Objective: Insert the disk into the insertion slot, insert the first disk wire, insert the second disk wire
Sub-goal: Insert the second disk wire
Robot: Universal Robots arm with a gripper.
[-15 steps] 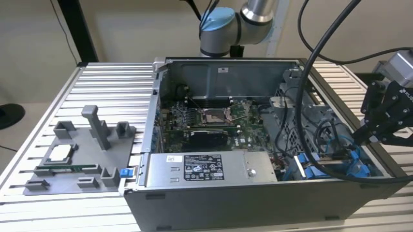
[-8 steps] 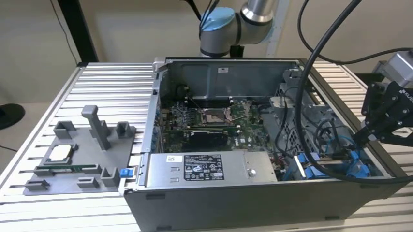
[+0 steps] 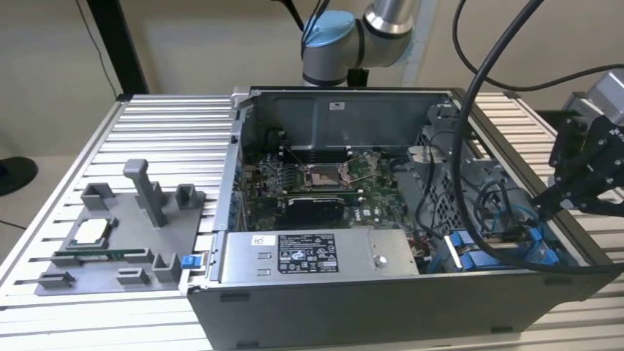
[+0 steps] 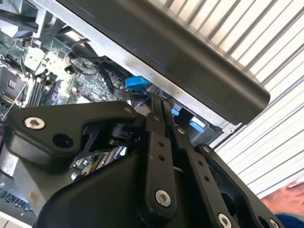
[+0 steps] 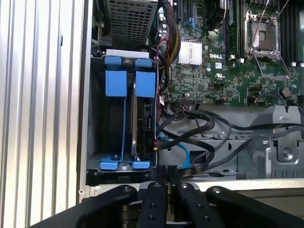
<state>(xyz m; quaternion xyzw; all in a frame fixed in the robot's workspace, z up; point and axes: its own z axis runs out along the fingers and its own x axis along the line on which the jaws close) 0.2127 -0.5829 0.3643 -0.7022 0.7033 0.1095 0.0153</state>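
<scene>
Gripper [image 5: 167, 170]: jaws are sitting pressed together, and I'm seeing nothing caught between them. It's hovering over the computer case [image 3: 390, 307] wall, at the drive-bay end.
Disk [image 5: 142, 118]: standing on edge in its blue carrier [image 5: 116, 83] and looking seated down in the insertion slot [image 5: 95, 118].
Bearing: in the exterior view the disk is lying at roughly eight o'clock from the gripper, near it and inside the case.
Long axis: running about nine-to-three in the exterior view, with the three o'clock end pointing at the gripper.
Wires: a blue wire [image 5: 183, 153] and black cables [image 5: 199, 124] are looping just beside the disk. I can't tell whether either is plugged in.
Views: the first wrist view is looking straight down into the bay. The exterior view is adding the power-supply box [image 3: 312, 256], sitting at nine o'clock from the bay.
</scene>
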